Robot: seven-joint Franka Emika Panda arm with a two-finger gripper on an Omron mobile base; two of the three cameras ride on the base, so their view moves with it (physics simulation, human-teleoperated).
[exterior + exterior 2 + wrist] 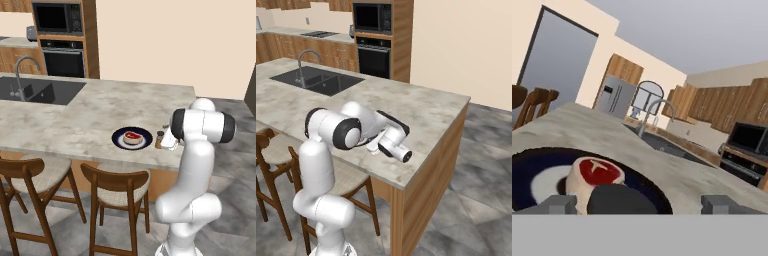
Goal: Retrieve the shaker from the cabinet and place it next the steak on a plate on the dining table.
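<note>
Beige-grey marbled stone forms the top of the long dining table in the left base view. A small round plate with a dark navy rim and white centre lies near the table's front edge, carrying a small reddish-pink slab of steak with a pale fatty rim. At 3 o'clock from the plate, just beside it and upright on the stone, stands the small tan-brown wooden shaker with a dark cap. A dark sink with a curved silver faucet sits at 10 o'clock, and two wooden stools with pale cushions stand below the edge.

Right base view: the white arm folds low over the table's near edge and hides the plate and shaker.

Hand view: the end effector has its two grey tips spread wide, well apart, with the shaker's dark cap between them and not gripped. The steak and plate lie beyond and to the left, at about 10 o'clock from the cap.

Handling, as judged: the shaker appears light, rigid and smooth, tall enough to tip if nudged. The tapered wooden body below the cap offers the surest hold.
</note>
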